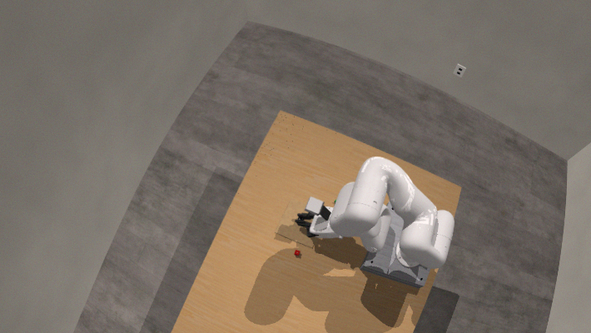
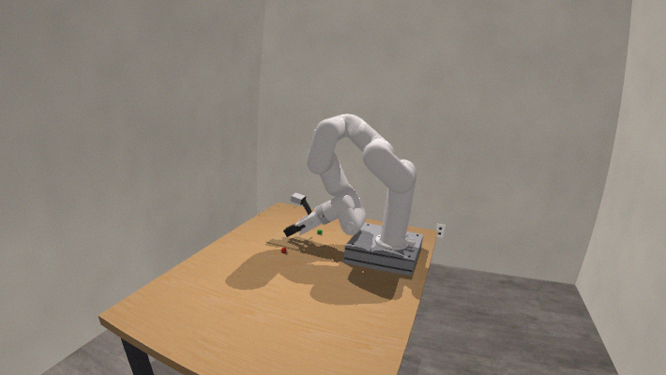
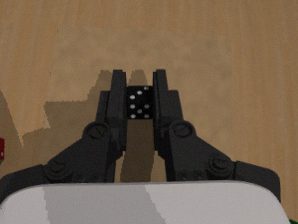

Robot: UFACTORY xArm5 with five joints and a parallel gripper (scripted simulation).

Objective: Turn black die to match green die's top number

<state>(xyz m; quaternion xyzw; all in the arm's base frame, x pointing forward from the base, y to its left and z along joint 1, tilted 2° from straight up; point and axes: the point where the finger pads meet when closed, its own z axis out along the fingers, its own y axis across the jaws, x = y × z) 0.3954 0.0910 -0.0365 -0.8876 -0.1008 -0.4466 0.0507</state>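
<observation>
My gripper [image 1: 298,219] [image 2: 287,232] [image 3: 139,88] is shut on the black die [image 3: 139,103], slanting forward and down, and holds it above the mat [image 1: 290,209] [image 3: 205,55]. In the wrist view the die shows two faces, five dots on the nearer one and three in a diagonal on the farther one. The fingers hide the die in the top and exterior views. The green die [image 2: 319,232] is on the table, on the robot's side of the mat; only its edge shows in the wrist view. Its top number is too small to read.
The red die [image 1: 297,252] [image 2: 283,250] [image 3: 1,149] lies on the table just off one mat edge. The robot's base [image 2: 380,255] stands at the table's edge. The arm partly covers the view of the table near the green die, and shadows fall over part of the mat.
</observation>
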